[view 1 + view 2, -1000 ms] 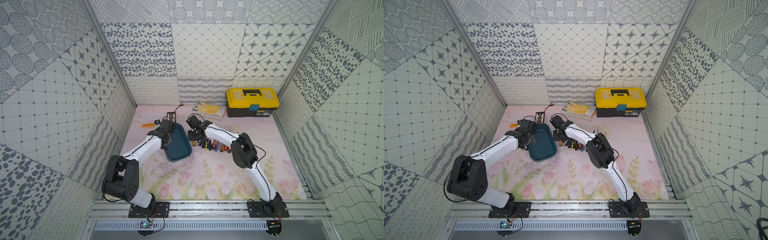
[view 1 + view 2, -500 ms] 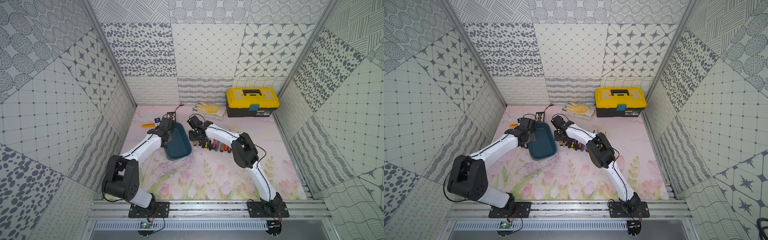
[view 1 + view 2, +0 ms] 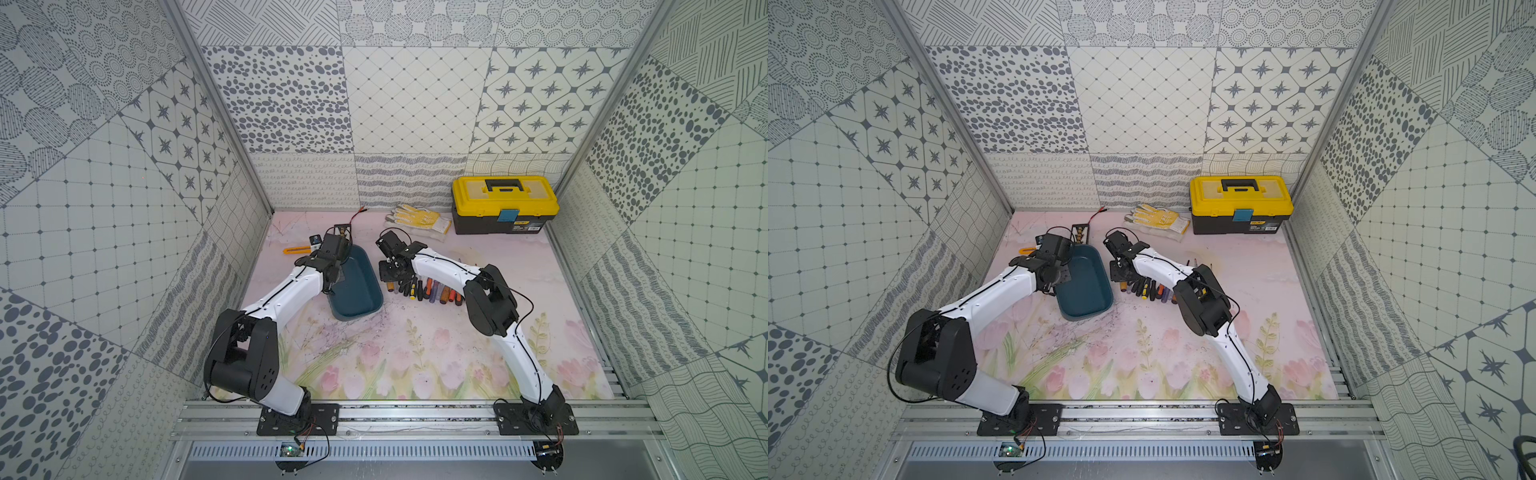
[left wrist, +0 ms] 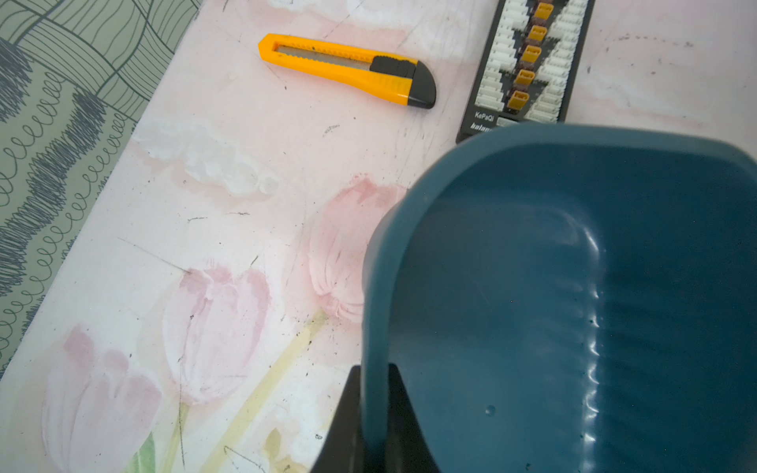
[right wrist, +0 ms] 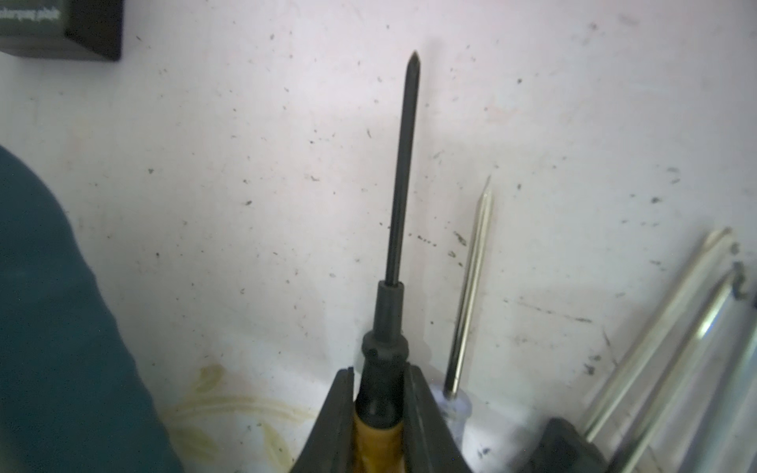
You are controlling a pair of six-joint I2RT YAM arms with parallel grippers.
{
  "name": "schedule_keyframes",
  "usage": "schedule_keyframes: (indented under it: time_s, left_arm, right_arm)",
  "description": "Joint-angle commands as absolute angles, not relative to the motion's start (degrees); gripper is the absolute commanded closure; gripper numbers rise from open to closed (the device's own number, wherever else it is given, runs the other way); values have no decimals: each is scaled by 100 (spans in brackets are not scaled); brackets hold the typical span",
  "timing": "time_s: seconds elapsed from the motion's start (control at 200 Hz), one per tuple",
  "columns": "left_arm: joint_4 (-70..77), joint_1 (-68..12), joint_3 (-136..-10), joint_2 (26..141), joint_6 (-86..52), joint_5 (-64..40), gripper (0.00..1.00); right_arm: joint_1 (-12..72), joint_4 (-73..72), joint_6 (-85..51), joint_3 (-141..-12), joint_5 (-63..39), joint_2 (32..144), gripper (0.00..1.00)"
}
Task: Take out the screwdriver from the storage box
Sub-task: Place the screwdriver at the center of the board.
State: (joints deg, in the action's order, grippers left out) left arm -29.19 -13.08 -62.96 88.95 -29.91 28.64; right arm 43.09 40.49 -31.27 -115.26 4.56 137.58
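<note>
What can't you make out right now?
screwdriver handle: right wrist view, covered by the right gripper, cut off by the edge.
Whether it touches the mat: both top views, too small.
storage box far part: left wrist view, cut off by the edge.

I count | storage box (image 3: 357,291): 1 | yellow toolbox (image 3: 505,203): 1 | utility knife (image 4: 348,69): 1 | connector board (image 4: 528,61): 1 | glove pile (image 3: 419,220): 1 | screwdriver (image 3: 429,286): several, mid-frame row, exact number unclear
</note>
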Motion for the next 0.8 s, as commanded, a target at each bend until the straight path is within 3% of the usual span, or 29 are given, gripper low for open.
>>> schedule_keyframes:
  time_s: [0.0, 0.235, 0.59, 0.796]
  left_arm:
    - [-3007, -1286, -6433, 8954, -2936, 2804, 100]
    - [-3036, -1287, -6515, 9033, -2927, 2769, 100]
    - [-3044, -1246, -6961, 9408, -2400, 2683, 100]
    - [-2974, -930, -7322, 9786, -1776, 1654, 100]
  right_arm:
    - [4166, 4431, -3050, -11307, 761, 13651, 73]
    - [4140, 4352, -3059, -11312, 487, 13599, 63]
    - [4131, 4042, -2975, -11301, 188, 13258, 60]
    - [4131, 3461, -2849, -10788, 258, 12622, 54]
